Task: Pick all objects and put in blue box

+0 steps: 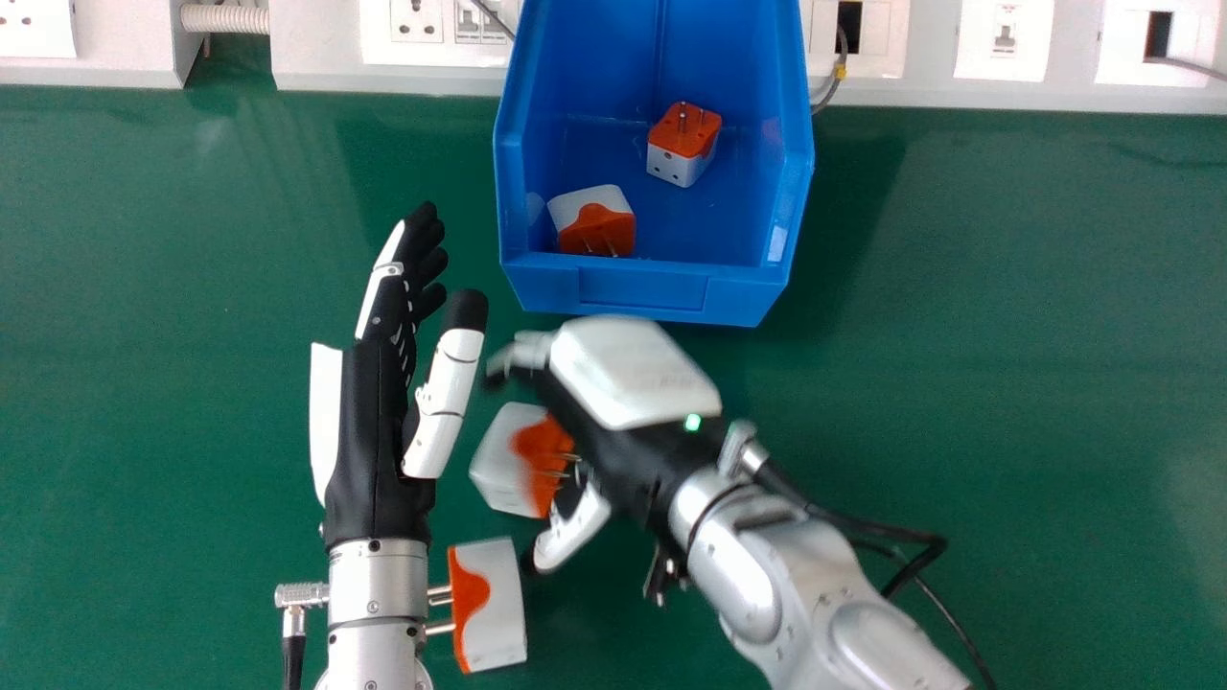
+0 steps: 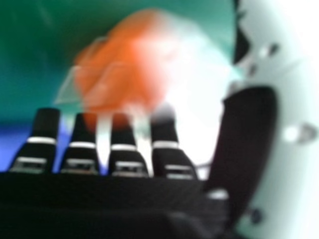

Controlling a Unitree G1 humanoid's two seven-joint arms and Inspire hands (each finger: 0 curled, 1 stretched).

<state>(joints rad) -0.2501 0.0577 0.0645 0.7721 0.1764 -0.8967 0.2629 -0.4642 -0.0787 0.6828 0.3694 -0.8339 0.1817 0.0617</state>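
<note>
Head view: green bench (image 1: pixel 1007 402), blue box (image 1: pixel 642 292) standing on it at the far side, open top, against white socket panels (image 1: pixel 575 53). Two orange-and-white plug adapters inside the box: one (image 1: pixel 682 144) farther back and right, prongs up; the other (image 1: pixel 594 222) at the near left, prongs facing the near wall. Two more out on the bench. Third adapter (image 1: pixel 508 460) between the hands, prongs toward the right. Fourth adapter (image 1: pixel 494 604) nearer, just beside the left wrist, prongs to the left; contact with the wrist, cannot tell.

Left hand (image 1: pixel 379 422) left of the box's near end, fingers straight, thumb apart from them, nothing held. Right hand (image 1: pixel 623 431) reaches in from the near right, over the right side of the third adapter; thumb and fingers well apart, not closed round it. Right hand view: same adapter just beyond the extended fingers (image 2: pixel 122 144); touching or not, cannot tell
</note>
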